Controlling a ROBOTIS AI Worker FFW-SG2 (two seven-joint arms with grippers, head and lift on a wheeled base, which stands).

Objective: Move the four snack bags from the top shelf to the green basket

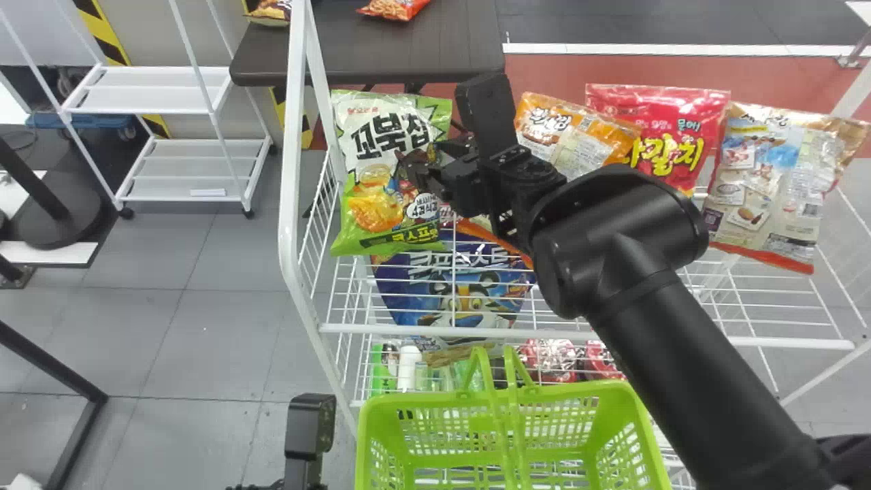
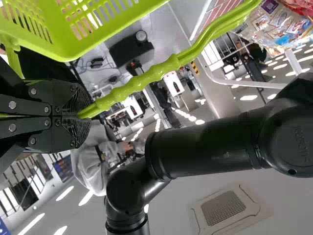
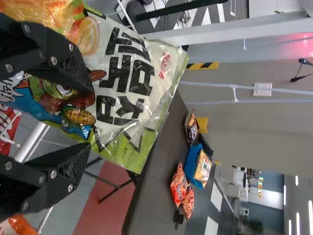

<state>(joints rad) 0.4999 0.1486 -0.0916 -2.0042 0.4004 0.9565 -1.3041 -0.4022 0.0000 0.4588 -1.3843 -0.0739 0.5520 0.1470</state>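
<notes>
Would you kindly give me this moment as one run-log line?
right gripper: fingers open at green snack bag | left gripper: shut on basket handle | red snack bag: on top shelf

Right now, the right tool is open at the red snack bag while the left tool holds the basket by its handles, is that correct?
Not quite: the right wrist view shows the right tool open at the green-and-white snack bag. The left tool does hold the basket by its handles.
</notes>
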